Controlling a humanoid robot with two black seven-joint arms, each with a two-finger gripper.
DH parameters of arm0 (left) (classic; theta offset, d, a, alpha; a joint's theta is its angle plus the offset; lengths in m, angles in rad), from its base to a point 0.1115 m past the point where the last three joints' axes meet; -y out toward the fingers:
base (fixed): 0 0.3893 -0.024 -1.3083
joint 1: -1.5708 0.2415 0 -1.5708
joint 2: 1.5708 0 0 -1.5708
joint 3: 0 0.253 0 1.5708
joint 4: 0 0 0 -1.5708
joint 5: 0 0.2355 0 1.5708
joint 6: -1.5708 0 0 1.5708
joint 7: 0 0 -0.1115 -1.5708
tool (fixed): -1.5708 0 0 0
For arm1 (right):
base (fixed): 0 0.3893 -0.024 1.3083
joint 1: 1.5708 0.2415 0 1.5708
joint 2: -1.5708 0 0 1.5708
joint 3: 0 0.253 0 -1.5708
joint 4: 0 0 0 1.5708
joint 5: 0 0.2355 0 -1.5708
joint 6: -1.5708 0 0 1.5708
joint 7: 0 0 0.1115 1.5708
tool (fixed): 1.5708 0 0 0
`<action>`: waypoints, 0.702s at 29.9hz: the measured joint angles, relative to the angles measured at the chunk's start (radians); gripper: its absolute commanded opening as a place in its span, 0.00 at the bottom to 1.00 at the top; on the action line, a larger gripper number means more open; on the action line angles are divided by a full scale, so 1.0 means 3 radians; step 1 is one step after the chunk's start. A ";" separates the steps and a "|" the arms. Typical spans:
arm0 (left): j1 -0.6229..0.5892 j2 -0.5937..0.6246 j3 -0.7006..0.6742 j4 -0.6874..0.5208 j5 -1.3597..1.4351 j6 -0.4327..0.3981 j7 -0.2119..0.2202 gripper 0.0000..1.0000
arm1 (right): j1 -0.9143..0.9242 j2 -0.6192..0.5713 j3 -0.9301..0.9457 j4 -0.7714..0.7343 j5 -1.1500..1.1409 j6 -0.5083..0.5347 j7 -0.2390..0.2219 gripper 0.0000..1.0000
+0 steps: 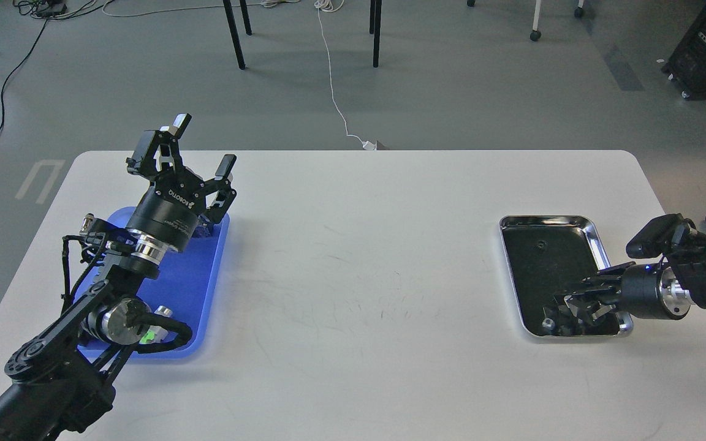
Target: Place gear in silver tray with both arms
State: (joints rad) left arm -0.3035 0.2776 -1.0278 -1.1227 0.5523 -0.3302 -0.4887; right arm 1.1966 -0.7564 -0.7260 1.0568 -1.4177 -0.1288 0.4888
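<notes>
The silver tray (598,245) lies on the right side of the white table, its dark floor mirroring my arm. A small dark round piece (538,244), too small to tell if it is the gear, lies on the floor of the tray's far half. My right gripper (573,304) reaches in from the right, low over the tray's near end; its dark fingers blend with their reflection. My left gripper (201,146) is open and empty, held up above the far end of the blue tray (197,282).
The white table (359,275) spans the view. My left arm covers much of the blue tray; a small dark object (206,230) sits at that tray's far end. Chair legs and cables stand on the floor beyond the table.
</notes>
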 measured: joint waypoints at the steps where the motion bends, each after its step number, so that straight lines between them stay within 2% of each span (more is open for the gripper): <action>1: 0.0002 0.0000 0.0000 -0.0004 0.0000 0.0003 0.0000 0.98 | -0.0011 -0.0003 0.0030 0.0006 0.0001 0.0000 0.0000 0.91; 3: 0.0003 0.0000 0.0000 -0.0013 0.0000 0.0008 0.0000 0.98 | -0.0026 -0.0026 0.0136 0.0042 0.0020 -0.0039 0.0000 0.94; 12: 0.0010 -0.0004 0.0002 -0.0026 0.0000 0.0012 0.0000 0.98 | -0.0087 -0.0426 0.1064 0.0460 0.0352 -0.0160 0.0000 0.94; 16: 0.0023 -0.0030 0.0003 -0.0027 0.0000 0.0012 0.0000 0.98 | -0.0287 -0.0399 0.1570 0.0472 0.1375 -0.0173 -0.0001 0.95; 21: 0.0056 -0.0090 0.0015 -0.0027 0.0021 0.0010 0.0000 0.98 | -0.0702 -0.0065 0.2207 0.0469 0.2908 -0.0176 -0.0001 0.95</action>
State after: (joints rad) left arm -0.2868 0.2506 -1.0233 -1.1307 0.5586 -0.3271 -0.4887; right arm 0.9859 -0.7759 -0.0638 1.1975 -0.5453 -0.1815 0.4884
